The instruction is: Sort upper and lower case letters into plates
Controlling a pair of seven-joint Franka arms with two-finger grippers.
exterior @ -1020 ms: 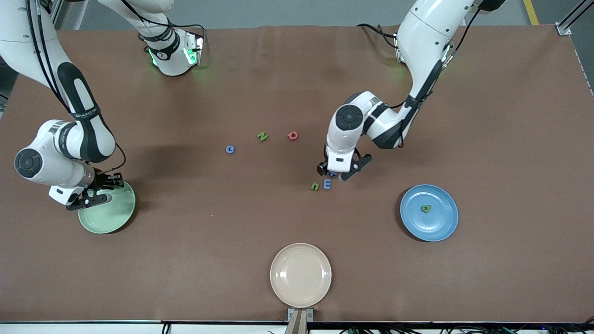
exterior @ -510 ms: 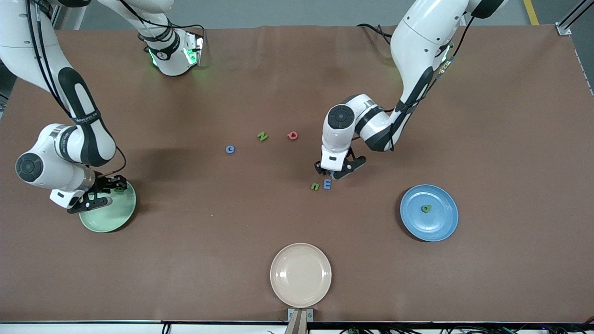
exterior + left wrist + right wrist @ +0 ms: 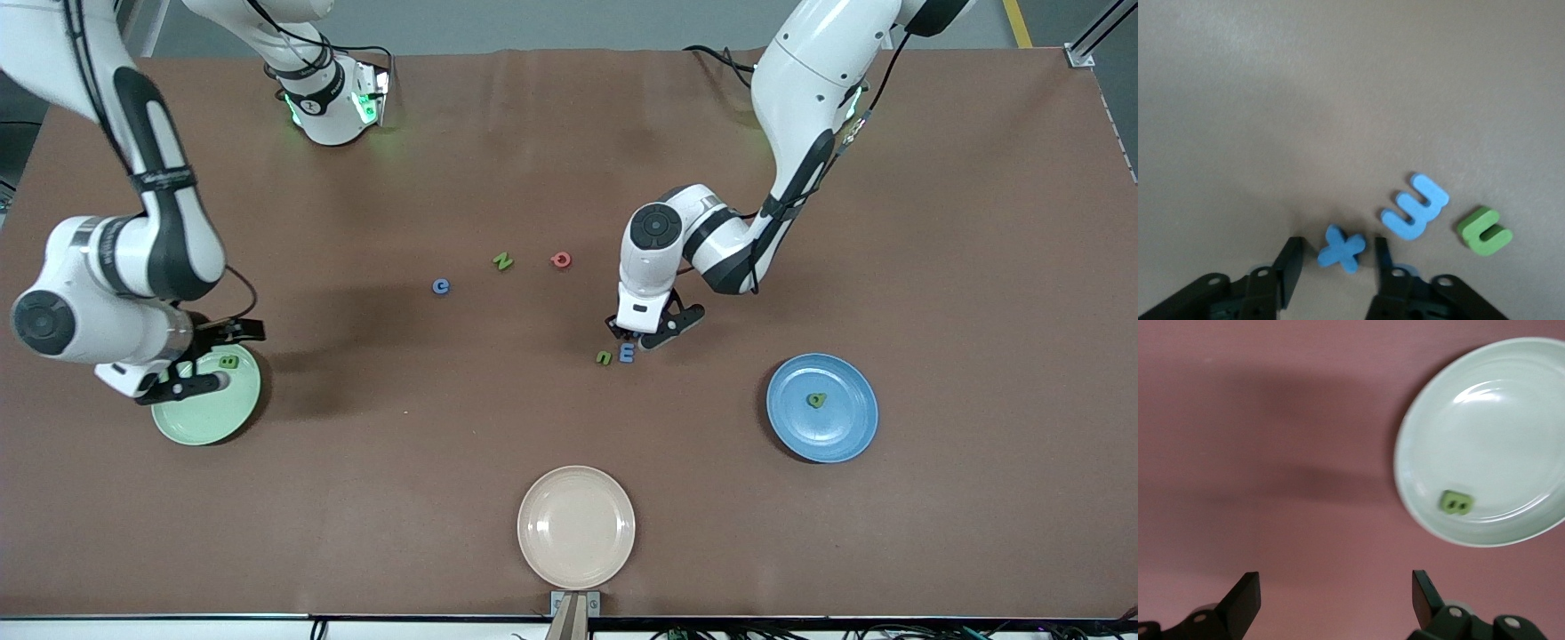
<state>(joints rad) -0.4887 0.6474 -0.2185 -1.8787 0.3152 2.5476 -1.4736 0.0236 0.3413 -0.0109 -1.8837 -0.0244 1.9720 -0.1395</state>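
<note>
My left gripper [image 3: 633, 336] [image 3: 1337, 263] is down at the table and open, with a small blue X-shaped letter [image 3: 1341, 249] between its fingers [image 3: 1290, 263] and a gap on each side. A blue E [image 3: 627, 353] [image 3: 1405, 220] and a green letter [image 3: 604, 357] [image 3: 1478, 240] lie beside it. My right gripper [image 3: 216, 358] [image 3: 1335, 600] hangs open and empty over the rim of the mint green plate [image 3: 200, 413] [image 3: 1511, 400]. A green letter [image 3: 228, 361] [image 3: 1456, 503] lies in that plate. The blue plate [image 3: 845, 427] holds another green letter [image 3: 816, 400].
Three loose letters lie mid-table, nearer the robots' bases: a blue c [image 3: 441, 286], a green N [image 3: 503, 260] and a red Q [image 3: 560, 260]. A beige plate [image 3: 576, 526] sits at the table edge closest to the front camera.
The right gripper opened, left the green letter in the mint plate and lifted. The left gripper's fingers came closer together around the blue X.
</note>
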